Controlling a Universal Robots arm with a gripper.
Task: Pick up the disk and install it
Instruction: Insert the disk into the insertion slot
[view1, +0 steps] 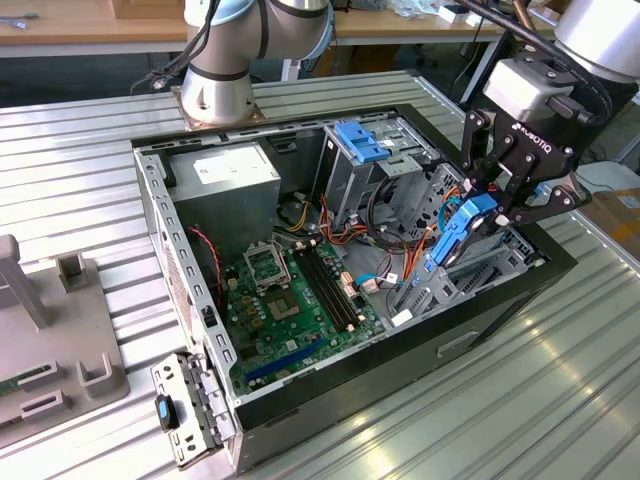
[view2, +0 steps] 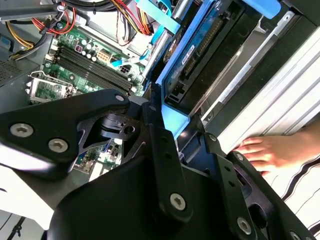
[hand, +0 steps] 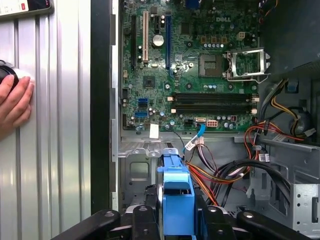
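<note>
Ribbed table (view1: 540, 420) is carrying PC case (view1: 450, 345); frame right, gripper (view1: 497, 205) is clenching disk (view1: 462, 228), pickup done, install apparently pending.

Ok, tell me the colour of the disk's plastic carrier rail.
Bright blue; the plastic carrier rail shows best in the first wrist view.

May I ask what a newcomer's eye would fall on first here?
The open computer case, green motherboard exposed, lies in the middle of the exterior view. Over its side toward the exterior view's right, the gripper holds the blue-railed disk. A hand rests on the table beside the case.
</note>
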